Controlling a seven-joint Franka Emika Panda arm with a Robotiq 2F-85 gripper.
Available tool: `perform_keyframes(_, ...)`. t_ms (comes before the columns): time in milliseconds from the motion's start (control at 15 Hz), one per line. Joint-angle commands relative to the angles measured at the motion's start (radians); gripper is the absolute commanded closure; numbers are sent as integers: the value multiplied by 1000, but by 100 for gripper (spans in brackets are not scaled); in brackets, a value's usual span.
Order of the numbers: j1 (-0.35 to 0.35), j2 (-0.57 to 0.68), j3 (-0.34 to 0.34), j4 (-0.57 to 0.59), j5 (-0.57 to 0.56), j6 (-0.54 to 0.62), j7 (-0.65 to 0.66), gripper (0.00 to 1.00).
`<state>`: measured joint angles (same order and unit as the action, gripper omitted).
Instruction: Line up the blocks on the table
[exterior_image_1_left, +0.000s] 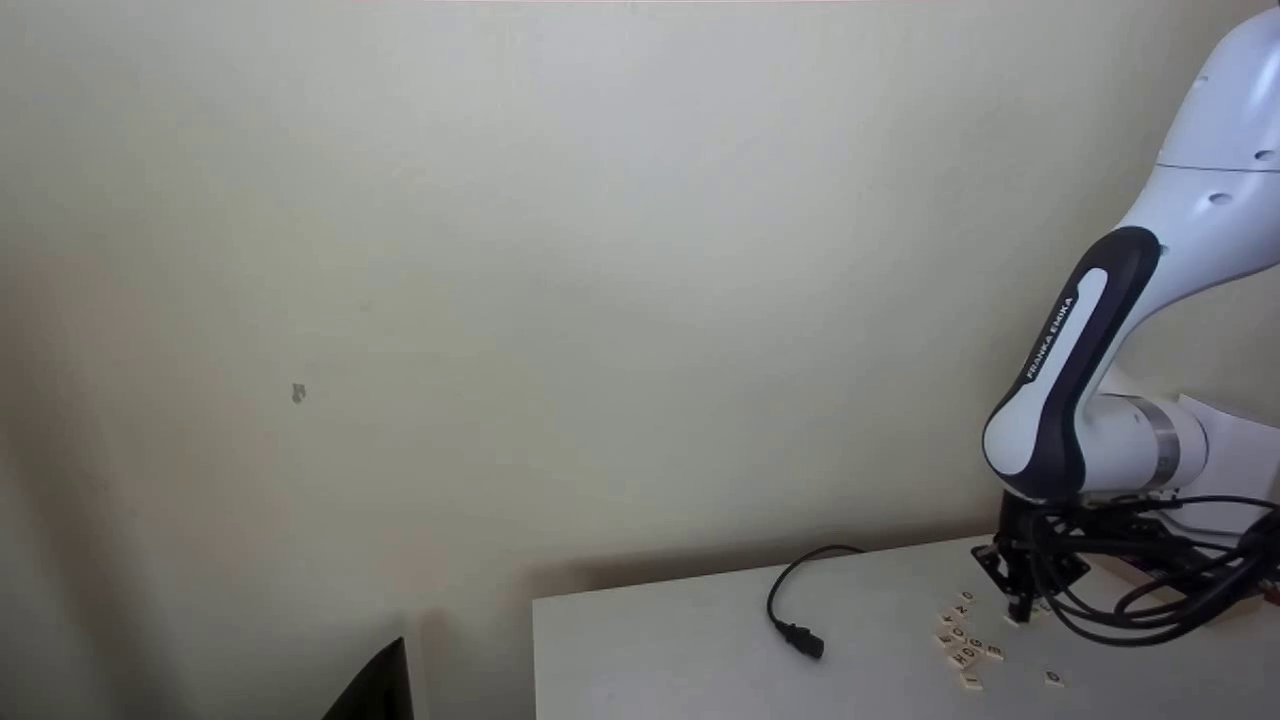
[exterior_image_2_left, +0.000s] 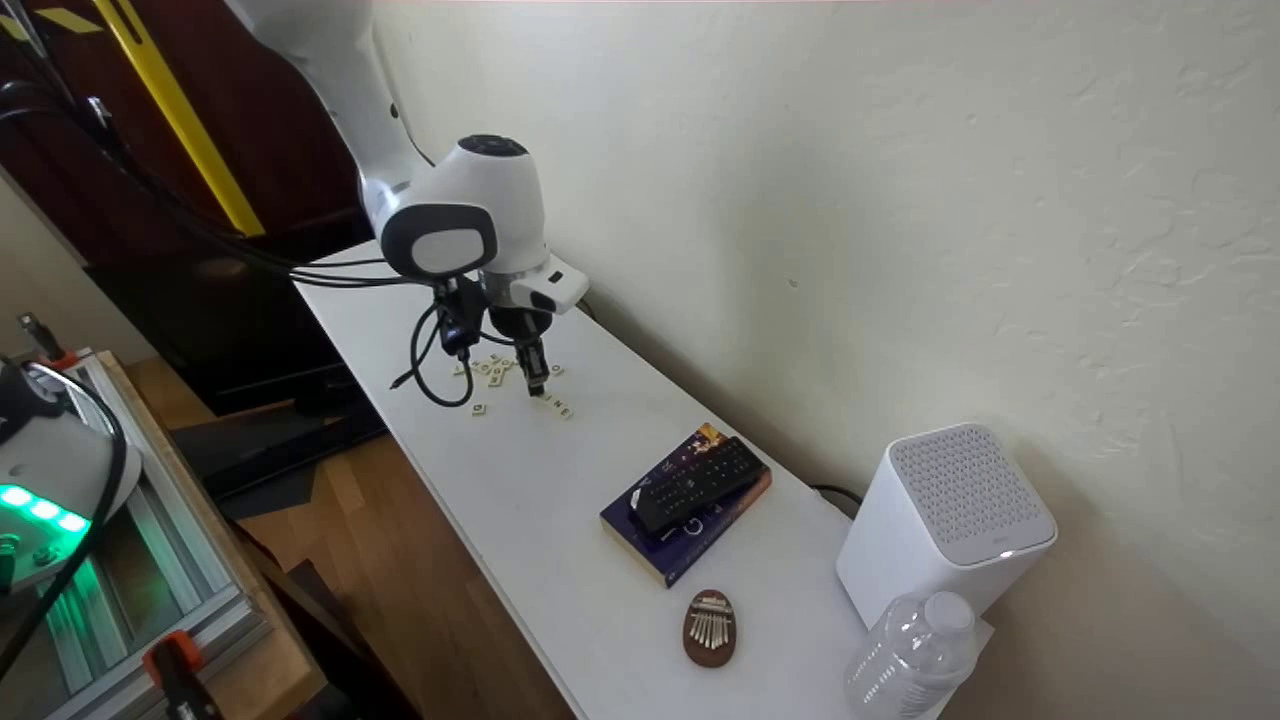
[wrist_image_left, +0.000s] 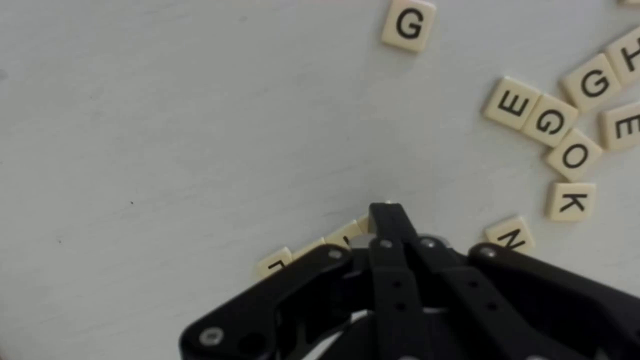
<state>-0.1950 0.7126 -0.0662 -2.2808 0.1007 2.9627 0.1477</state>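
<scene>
The blocks are small pale tan letter tiles on the off-white table (exterior_image_2_left: 560, 540). In the wrist view a slanted row of several touching blocks (wrist_image_left: 344, 235) runs up to my gripper (wrist_image_left: 387, 209), which hides its right end and lower parts. The row also shows in an exterior view (exterior_image_2_left: 560, 407). My gripper's fingers are together, low over the row's end; a pale speck shows past the tips, but no block is seen between them. A lone G block (wrist_image_left: 409, 25) lies apart. A loose cluster of blocks (wrist_image_left: 550, 121) lies right, with an N block (wrist_image_left: 511, 235) nearer the gripper.
A black cable (exterior_image_1_left: 800, 638) lies on the table. A dark blue book (exterior_image_2_left: 682, 550) bears a black remote (exterior_image_2_left: 700, 485). A brown thumb piano (exterior_image_2_left: 709, 630), a white speaker-like box (exterior_image_2_left: 900, 540) and a clear bottle (exterior_image_2_left: 910, 665) stand farther along. The wall runs behind the table.
</scene>
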Motion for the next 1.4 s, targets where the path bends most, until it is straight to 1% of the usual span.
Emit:
perform_keyframes(0, -32, 30, 27, 25, 26, 16, -39, 100)
perform_keyframes(333, -53, 38, 53, 33, 27, -3, -55, 100)
perform_keyframes(733, -40, 40, 66, 26, 19, -22, -71, 100)
perform_keyframes(1000, -8, 41, 58, 21, 13, -54, -67, 100)
perform_keyframes(1333, 49, 38, 35, 15, 3, -105, -53, 100)
